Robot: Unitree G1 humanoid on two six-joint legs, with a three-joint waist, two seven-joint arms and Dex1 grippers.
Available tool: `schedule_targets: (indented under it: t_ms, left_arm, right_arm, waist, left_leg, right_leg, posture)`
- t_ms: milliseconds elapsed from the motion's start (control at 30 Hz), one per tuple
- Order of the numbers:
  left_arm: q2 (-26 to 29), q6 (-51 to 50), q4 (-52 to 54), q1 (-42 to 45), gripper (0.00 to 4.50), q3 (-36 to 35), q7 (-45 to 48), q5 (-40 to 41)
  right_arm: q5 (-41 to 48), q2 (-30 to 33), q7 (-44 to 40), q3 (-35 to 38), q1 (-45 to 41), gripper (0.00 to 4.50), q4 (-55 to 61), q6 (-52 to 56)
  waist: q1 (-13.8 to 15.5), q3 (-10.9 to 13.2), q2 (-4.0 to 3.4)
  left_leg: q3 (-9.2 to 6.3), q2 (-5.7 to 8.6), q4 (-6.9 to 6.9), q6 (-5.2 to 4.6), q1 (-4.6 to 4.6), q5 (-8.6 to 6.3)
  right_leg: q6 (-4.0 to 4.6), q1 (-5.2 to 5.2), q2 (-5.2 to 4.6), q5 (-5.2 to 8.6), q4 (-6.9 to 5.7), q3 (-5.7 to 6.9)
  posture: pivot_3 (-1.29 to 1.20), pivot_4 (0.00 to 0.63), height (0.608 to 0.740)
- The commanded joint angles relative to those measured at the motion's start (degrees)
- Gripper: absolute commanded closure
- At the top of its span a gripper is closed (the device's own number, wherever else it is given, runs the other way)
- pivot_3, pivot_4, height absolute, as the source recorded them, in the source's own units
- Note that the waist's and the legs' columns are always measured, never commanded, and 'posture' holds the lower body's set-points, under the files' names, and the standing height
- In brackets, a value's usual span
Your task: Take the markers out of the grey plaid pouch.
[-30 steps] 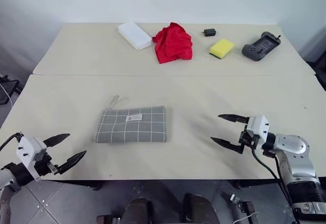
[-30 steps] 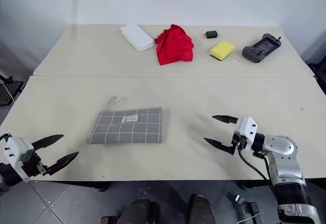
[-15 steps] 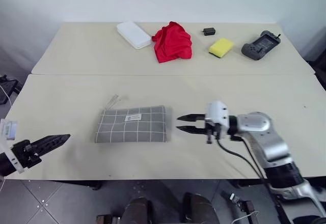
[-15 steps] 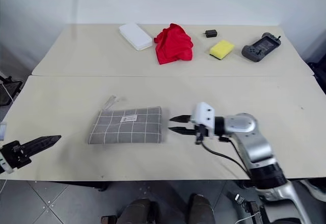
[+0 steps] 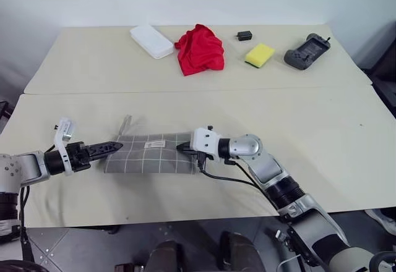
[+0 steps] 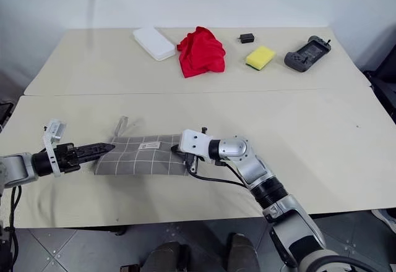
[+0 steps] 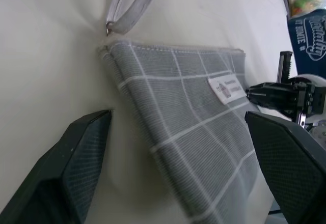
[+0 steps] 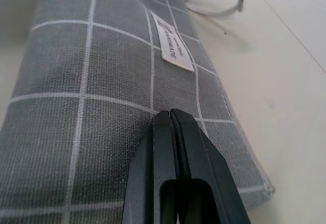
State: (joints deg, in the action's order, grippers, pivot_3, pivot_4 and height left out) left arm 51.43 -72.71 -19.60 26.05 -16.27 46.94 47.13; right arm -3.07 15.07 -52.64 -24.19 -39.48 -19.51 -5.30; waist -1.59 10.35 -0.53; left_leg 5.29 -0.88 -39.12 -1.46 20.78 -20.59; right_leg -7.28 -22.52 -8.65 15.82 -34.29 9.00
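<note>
Pouch (image 5: pixel 150 157) lies between left tool (image 5: pixel 110 148) and right tool (image 5: pixel 183 148).

Pouch (image 5: pixel 150 157) grey w/ white grid (white label); cloth (image 5: pixel 199 49) red; sponge (image 5: pixel 259 54) yellow.

Two pale beige tabletops (image 5: pixel 322 130) sit pushed together, a seam running between them. On the near one lies the flat grey plaid fabric pouch (image 5: pixel 148 156), its loop strap trailing off one corner. Along the far top: a white rectangular box (image 5: pixel 151 41), a crumpled red cloth (image 5: pixel 199 50), a small black block (image 5: pixel 244 35), a yellow sponge (image 5: pixel 259 55), and a dark grey handheld controller (image 5: pixel 305 51).
</note>
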Motion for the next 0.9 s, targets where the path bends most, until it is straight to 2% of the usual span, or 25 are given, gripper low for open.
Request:
schedule_targets:
  t_ms: [33, 167, 267, 467, 567, 900]
  left_arm:
    - [-2.9, -3.4, -1.5, 2.1, 0.00, 4.6, 0.9, -1.1]
    - [-5.2, -6.2, -4.1, 6.9, 0.00, 8.7, 2.3, -2.4]
    - [-4.6, -7.0, -3.9, 9.0, 0.00, 13.6, 4.9, -4.3]
    - [-4.5, -7.3, -7.3, 11.6, 0.00, 15.3, 8.9, -5.9]
    - [-5.1, -8.4, -7.4, 12.2, 0.58, 15.8, 10.3, -5.7]
    - [-6.7, -9.3, -6.9, 11.3, 3.48, 13.3, 10.7, -5.9]
  right_arm:
    - [-1.1, 0.5, -1.3, -0.8, 0.4, 4.46, -0.3, -2.9]
    - [-2.3, 1.2, -2.0, -1.1, -0.1, 4.46, -1.8, -5.9]
    - [-3.2, 1.6, -2.1, -1.1, -0.4, 4.46, -2.6, -7.5]
    - [-4.7, 2.5, -2.1, -0.9, -1.1, 4.46, -5.0, -11.7]
    - [-5.3, 3.0, -2.0, -0.7, -1.3, 4.50, -5.9, -13.6]
    - [-6.0, 4.5, -2.0, -0.5, -0.3, 4.50, -6.7, -17.6]
  waist:
    - [0.1, 0.0, 0.01]
    - [0.1, 0.0, 0.01]
    - [0.1, 0.0, 0.02]
    - [0.0, 0.0, 0.02]
    - [0.0, 0.0, 0.02]
    - [-0.1, 0.0, 0.02]
  left_leg:
    - [0.01, 0.00, -0.03, 0.00, 0.00, 0.00]
    - [-0.01, 0.01, -0.05, -0.01, -0.09, 0.01]
    - [0.01, 0.02, -0.06, -0.01, -0.12, 0.01]
    - [0.00, 0.01, -0.05, -0.01, -0.19, 0.01]
    - [0.00, 0.01, -0.05, -0.01, -0.20, 0.01]
    - [-0.01, -0.01, -0.06, -0.02, -0.19, 0.01]
  right_leg:
    - [0.00, 0.02, 0.00, 0.00, 0.00, -0.01]
    - [0.00, 0.07, -0.01, 0.00, -0.03, -0.10]
    - [0.00, 0.08, -0.01, 0.00, -0.06, -0.12]
    - [0.00, 0.08, -0.01, 0.00, -0.10, -0.19]
    - [0.00, 0.07, -0.01, 0.00, -0.11, -0.21]
    - [0.00, 0.04, 0.00, 0.00, -0.12, -0.25]
  posture:
    - [0.00, 0.150, 0.740]
    - [0.00, 0.150, 0.740]
    - [0.00, 0.150, 0.740]
    - [0.00, 0.150, 0.740]
    - [0.00, 0.150, 0.740]
    - [0.00, 0.150, 0.740]
